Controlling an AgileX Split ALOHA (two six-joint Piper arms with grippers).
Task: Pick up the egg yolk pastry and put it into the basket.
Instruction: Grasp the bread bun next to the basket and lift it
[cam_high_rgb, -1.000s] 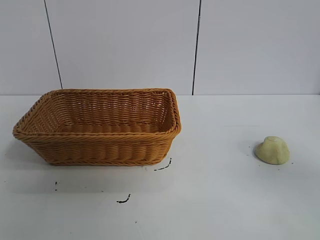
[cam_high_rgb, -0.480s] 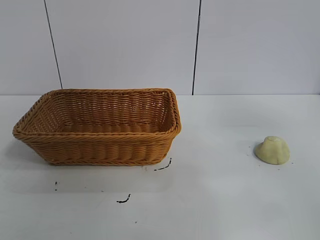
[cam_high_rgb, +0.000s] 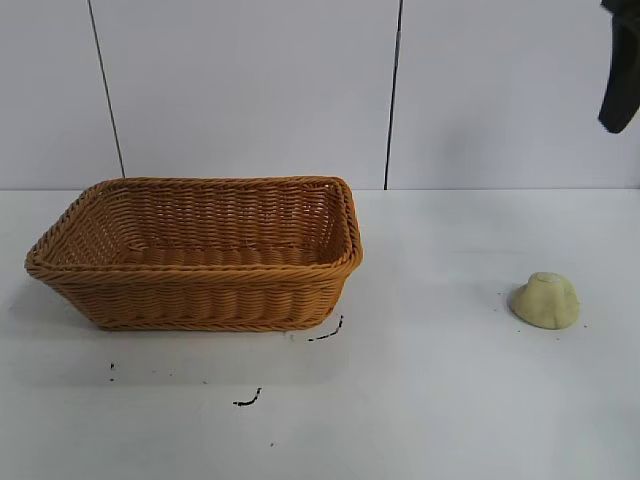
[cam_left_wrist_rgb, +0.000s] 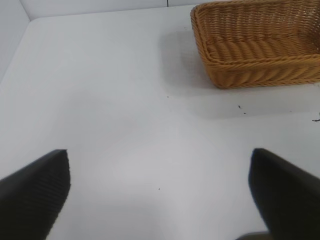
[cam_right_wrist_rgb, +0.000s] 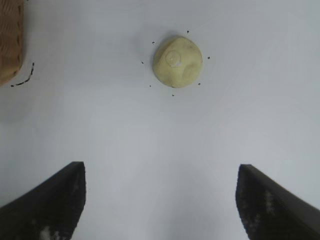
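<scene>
The egg yolk pastry (cam_high_rgb: 545, 300) is a small pale yellow dome lying on the white table at the right; it also shows in the right wrist view (cam_right_wrist_rgb: 177, 61). The orange-brown wicker basket (cam_high_rgb: 200, 290) stands at the left and is empty; it also shows in the left wrist view (cam_left_wrist_rgb: 235, 75). My right gripper (cam_right_wrist_rgb: 160, 172) is open and empty, high above the table with the pastry ahead of it; a dark part of it (cam_high_rgb: 620, 70) shows at the exterior view's top right edge. My left gripper (cam_left_wrist_rgb: 160, 160) is open and empty over bare table, apart from the basket.
Small black marks (cam_high_rgb: 325, 333) lie on the table in front of the basket. A white panelled wall (cam_high_rgb: 300, 90) rises behind the table. A corner of the basket (cam_right_wrist_rgb: 10, 45) shows in the right wrist view.
A dark part of my right arm has come into the exterior view at the top right edge. The pastry and the basket have not moved.
</scene>
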